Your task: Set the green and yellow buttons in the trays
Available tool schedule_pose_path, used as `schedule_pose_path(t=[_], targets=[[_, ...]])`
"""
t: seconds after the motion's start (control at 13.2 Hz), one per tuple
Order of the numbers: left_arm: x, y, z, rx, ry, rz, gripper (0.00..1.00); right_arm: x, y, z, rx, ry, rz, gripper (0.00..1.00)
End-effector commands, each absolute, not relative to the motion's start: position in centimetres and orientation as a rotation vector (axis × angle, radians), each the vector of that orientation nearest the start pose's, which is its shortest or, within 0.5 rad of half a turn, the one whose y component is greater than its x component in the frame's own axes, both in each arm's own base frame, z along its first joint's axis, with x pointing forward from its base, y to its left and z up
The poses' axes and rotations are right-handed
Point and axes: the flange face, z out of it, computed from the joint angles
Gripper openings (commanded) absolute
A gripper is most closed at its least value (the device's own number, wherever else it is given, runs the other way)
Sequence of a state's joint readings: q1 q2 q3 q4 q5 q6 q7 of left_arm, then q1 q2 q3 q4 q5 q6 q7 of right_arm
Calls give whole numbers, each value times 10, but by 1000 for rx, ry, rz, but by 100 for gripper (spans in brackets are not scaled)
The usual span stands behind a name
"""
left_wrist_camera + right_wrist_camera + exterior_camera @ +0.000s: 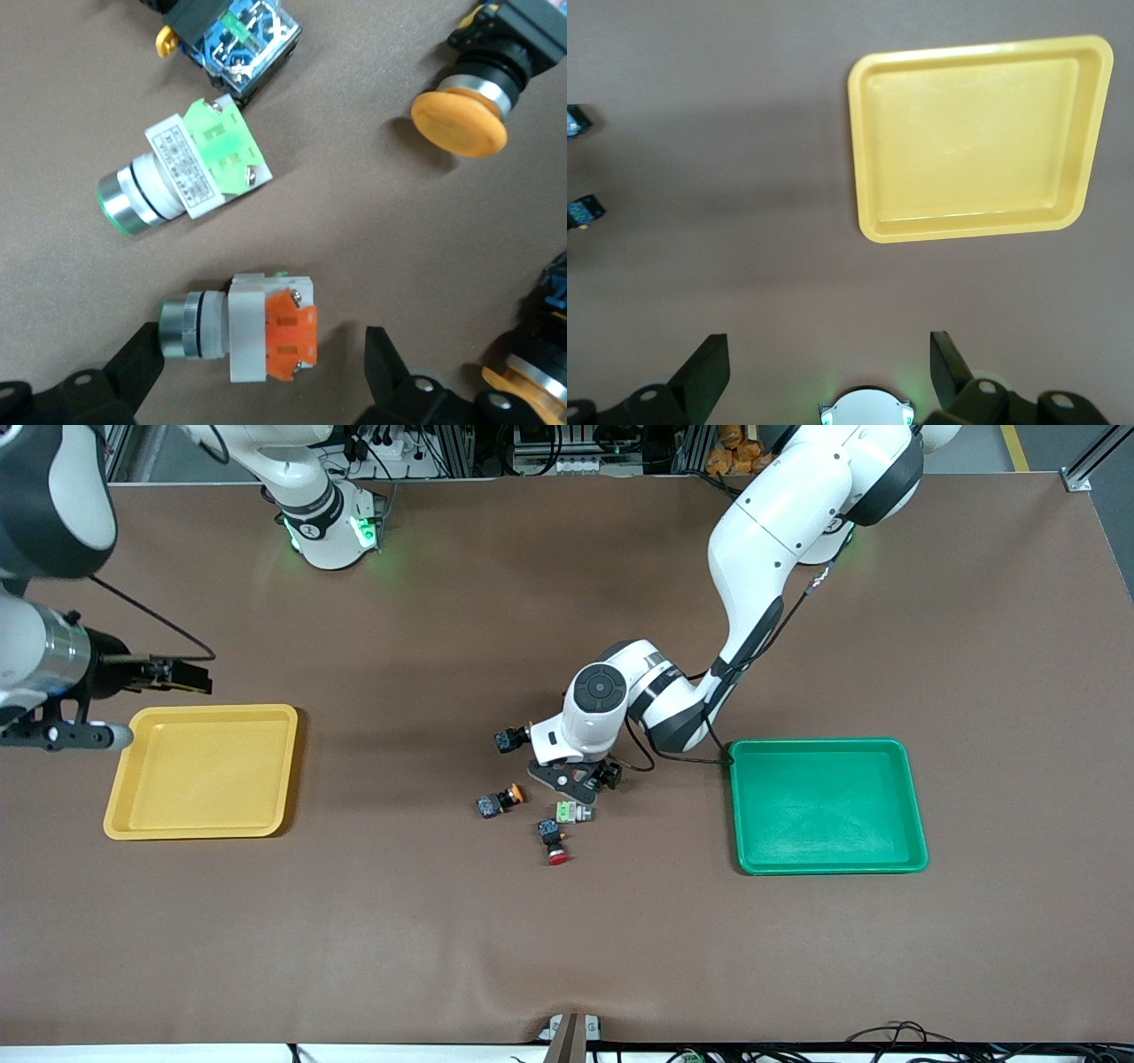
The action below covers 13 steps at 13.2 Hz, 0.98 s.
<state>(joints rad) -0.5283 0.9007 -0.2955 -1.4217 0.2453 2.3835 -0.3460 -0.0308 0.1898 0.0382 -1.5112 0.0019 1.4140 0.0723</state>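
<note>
I am hovering my left gripper [261, 381] low over the cluster of buttons in the middle of the table [567, 957], jaws spread wide and holding nothing; the white button with the orange block [239, 328] is lying on its side right between my fingers, so that is the one I am lining up on. Just beside it the white button with the green block [182, 168] is resting, also tipped over; the black button with the orange cap [474, 102] is sitting a little apart, and the red-capped button [555, 843], nearest the front camera, is not mine to take. My right gripper [828, 376] is moving, spread wide and empty, up over the table by the yellow tray [202, 771] at the right arm's end; the green tray [912, 815] is lying bare at the left arm's end, near my target. To do this well, I judge I should be dropping straight down, squaring my fingers across the white body rather than the round metal collar, and keeping clear of the green-block neighbour so nothing is getting nudged.
</note>
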Motion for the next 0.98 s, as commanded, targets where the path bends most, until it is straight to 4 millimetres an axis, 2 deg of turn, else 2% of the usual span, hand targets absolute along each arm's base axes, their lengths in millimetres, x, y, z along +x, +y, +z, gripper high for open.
schedule_pose_path(t=[0.0, 0.08, 0.15, 0.3, 0.38, 0.45, 0.53, 0.61, 0.76, 0.83, 0.91], targets=[[538, -511, 180, -3094, 920, -149, 77, 585, -26, 533, -3102, 206, 471, 100], [539, -510, 181, -3096, 918, -154, 64, 586, -25, 530, -3102, 271, 474, 100], [539, -511, 181, -3101, 920, -166, 51, 594, -22, 507, -3081, 321, 521, 100], [541, -509, 185, -3105, 912, -178, 32, 610, -9, 480, -3075, 361, 520, 100], [545, -508, 192, -3109, 905, -195, 18, 615, 1, 464, -3073, 436, 541, 100], [549, -507, 206, -3117, 896, -222, 13, 621, 17, 449, -3073, 528, 553, 100], [559, -495, 217, -3119, 862, -224, 13, 626, 40, 429, -3077, 609, 568, 100], [570, -475, 238, -3114, 814, -199, 13, 628, 64, 416, -3081, 695, 579, 100], [580, -445, 285, -3082, 741, -103, 13, 626, 111, 409, -3088, 841, 549, 100], [587, -423, 302, -3055, 700, -41, 13, 623, 132, 400, -3090, 909, 561, 100], [592, -400, 316, -3023, 656, 33, 13, 625, 144, 386, -3082, 980, 561, 100]])
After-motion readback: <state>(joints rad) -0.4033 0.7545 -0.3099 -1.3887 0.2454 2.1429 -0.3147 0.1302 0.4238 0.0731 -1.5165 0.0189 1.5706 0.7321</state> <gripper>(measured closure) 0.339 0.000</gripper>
